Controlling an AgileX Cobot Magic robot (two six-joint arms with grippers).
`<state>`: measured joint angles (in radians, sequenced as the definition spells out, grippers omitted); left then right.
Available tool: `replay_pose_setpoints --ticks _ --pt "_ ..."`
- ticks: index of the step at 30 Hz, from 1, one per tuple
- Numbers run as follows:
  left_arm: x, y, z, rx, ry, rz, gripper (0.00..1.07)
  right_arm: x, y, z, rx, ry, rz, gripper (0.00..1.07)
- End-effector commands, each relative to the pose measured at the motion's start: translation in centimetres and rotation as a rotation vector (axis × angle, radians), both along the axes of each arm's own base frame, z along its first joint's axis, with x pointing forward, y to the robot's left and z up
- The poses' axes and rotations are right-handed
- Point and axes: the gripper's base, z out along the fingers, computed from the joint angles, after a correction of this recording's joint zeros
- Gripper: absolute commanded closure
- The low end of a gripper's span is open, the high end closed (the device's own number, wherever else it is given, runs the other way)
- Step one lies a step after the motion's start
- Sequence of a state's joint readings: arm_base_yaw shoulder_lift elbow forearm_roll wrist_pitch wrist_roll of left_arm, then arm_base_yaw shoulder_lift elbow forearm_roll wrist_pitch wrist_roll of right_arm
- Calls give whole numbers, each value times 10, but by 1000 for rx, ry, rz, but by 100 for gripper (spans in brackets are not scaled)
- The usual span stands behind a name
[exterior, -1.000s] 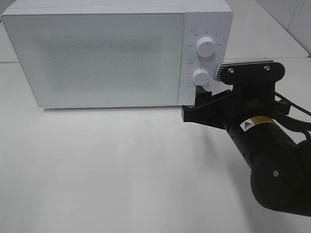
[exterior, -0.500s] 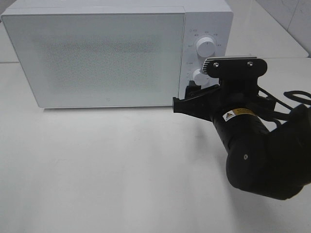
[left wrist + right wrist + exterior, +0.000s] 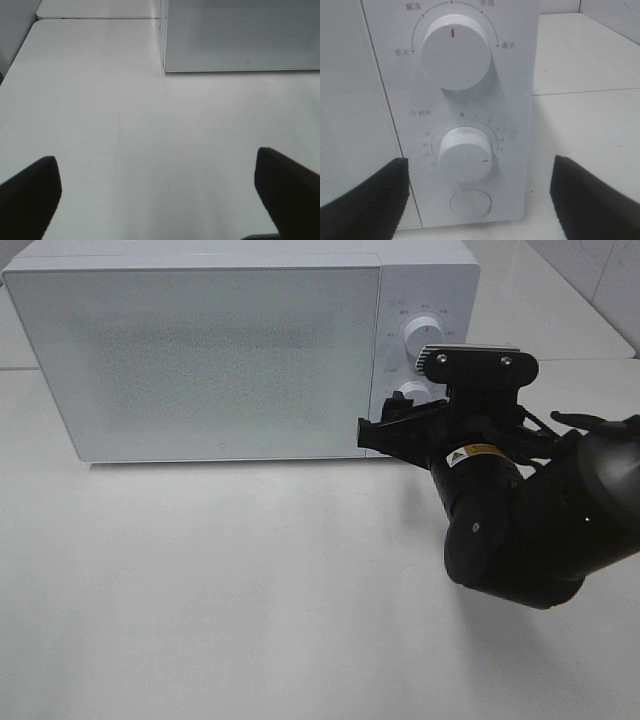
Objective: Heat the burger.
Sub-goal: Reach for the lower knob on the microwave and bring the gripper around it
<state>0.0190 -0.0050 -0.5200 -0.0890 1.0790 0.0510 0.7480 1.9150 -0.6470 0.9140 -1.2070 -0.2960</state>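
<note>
My right fingers (image 3: 365, 200) are spread wide and grip nothing, just in front of the microwave's (image 3: 200, 350) lower dial (image 3: 465, 152). My left fingers (image 3: 30, 195) are wide open too and empty, above the bench (image 3: 200, 590) near the microwave's front corner. The microwave's door is shut, and I cannot tell where the burger is.

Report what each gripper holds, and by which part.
Nothing: left gripper open above the table; right gripper open, facing the microwave timer dial without touching it.
</note>
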Motion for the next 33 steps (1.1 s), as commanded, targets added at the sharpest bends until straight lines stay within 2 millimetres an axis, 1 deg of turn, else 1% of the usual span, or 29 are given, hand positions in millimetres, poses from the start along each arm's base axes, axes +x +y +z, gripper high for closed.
replay_pose_setpoints --ticks 1,2,7,14,17,18,21,33 --pt "-2 0 0 -3 -25 6 9 10 -3 15 -2 -173 -49 31" --pt "-2 0 0 -3 -25 6 9 14 -1 12 -5 -168 -38 31" --pt "-2 0 0 -3 -25 6 9 23 3 6 -7 -161 -22 31" --pt "-2 0 0 -3 -25 6 9 36 0 0 -9 -154 -25 31" --pt "-2 0 0 -3 -25 6 9 40 2 -4 -8 -145 -16 31" --pt "-2 0 0 -3 -25 6 9 44 -1 -7 -4 -138 -23 31" --pt "-2 0 0 -3 -25 6 9 48 -2 -13 5 -127 -14 31" --pt "-2 0 0 -2 -25 6 9 52 1 -16 15 -119 11 31"
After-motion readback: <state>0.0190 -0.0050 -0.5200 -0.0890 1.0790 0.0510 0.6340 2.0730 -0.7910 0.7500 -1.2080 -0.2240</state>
